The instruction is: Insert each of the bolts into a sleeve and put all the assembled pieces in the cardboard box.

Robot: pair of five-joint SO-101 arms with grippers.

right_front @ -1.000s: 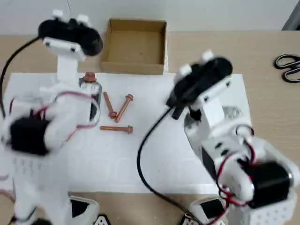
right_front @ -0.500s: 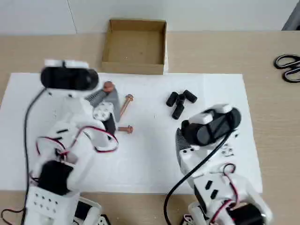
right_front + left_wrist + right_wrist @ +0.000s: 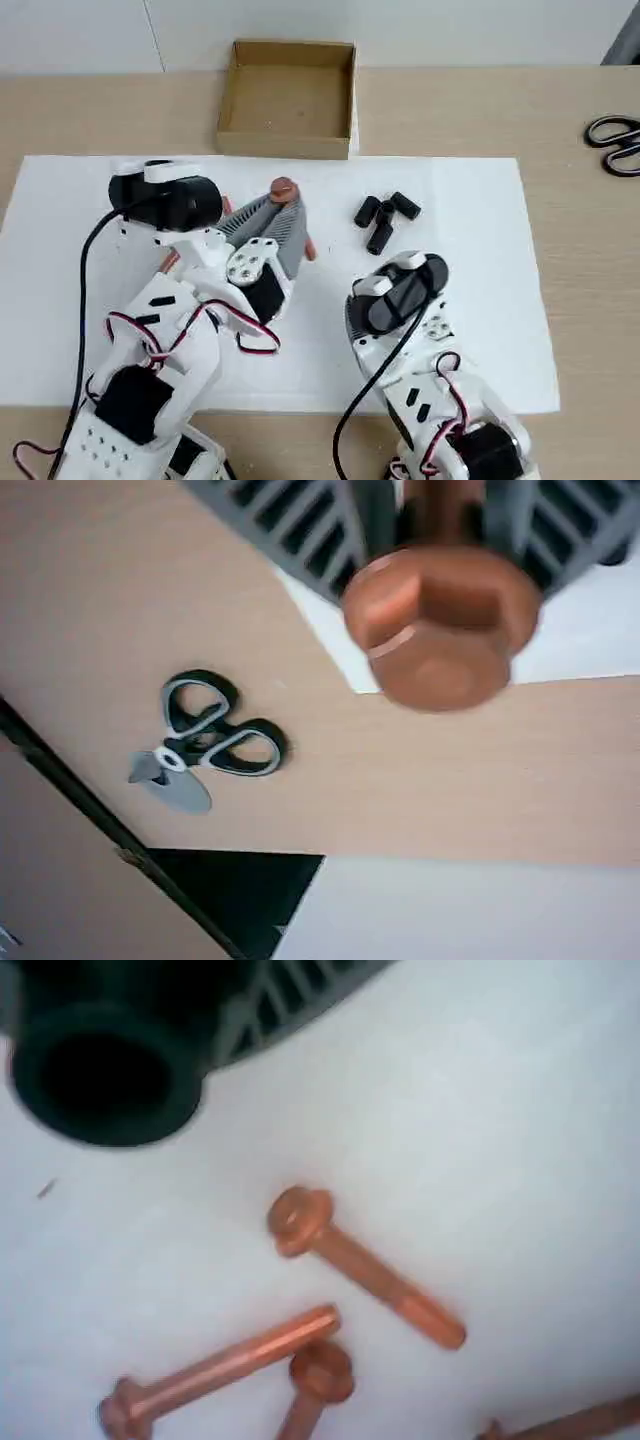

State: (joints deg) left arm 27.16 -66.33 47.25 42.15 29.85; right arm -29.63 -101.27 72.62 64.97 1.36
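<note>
Left arm folded low over white sheet, left gripper aimed up-table toward cardboard box, jaws clamped on copper bolt, its head poking out past the tips. Box sits on table just behind sheet. Four black sleeves bunched on sheet right of that bolt. Right arm crouched near front edge, right gripper pinching held sleeve, bore facing camera, above loose bolts lying on sheet. Scissors far right on table
</note>
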